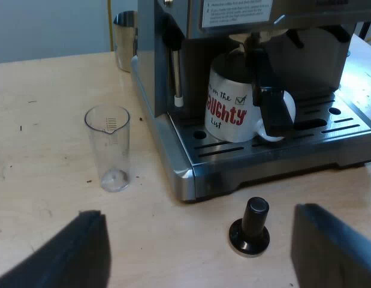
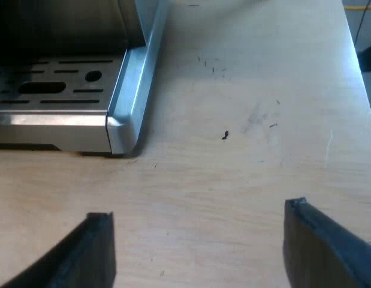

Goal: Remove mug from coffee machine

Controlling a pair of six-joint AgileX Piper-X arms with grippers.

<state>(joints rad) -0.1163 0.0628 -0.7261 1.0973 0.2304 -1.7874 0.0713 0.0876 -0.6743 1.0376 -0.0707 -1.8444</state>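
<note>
A white mug (image 1: 230, 105) with red and black lettering stands on the drip tray (image 1: 329, 129) of the espresso machine (image 1: 155, 54), under its spouts. A dark handle (image 1: 272, 105) reaches down from the machine's front and covers part of the mug. My left gripper (image 1: 197, 261) is open over the wooden table, well short of the machine, with nothing between its fingers. My right gripper (image 2: 200, 252) is open too, low over bare table beside the corner of the drip tray (image 2: 122, 117), also with nothing between its fingers.
A tamper with a black knob (image 1: 250, 231) stands on the table just before the machine, close to my left gripper. A clear measuring glass (image 1: 108, 147) stands upright beside the machine. A metal jug (image 1: 125, 39) sits behind it. The table edge (image 2: 359, 72) runs well away from my right gripper.
</note>
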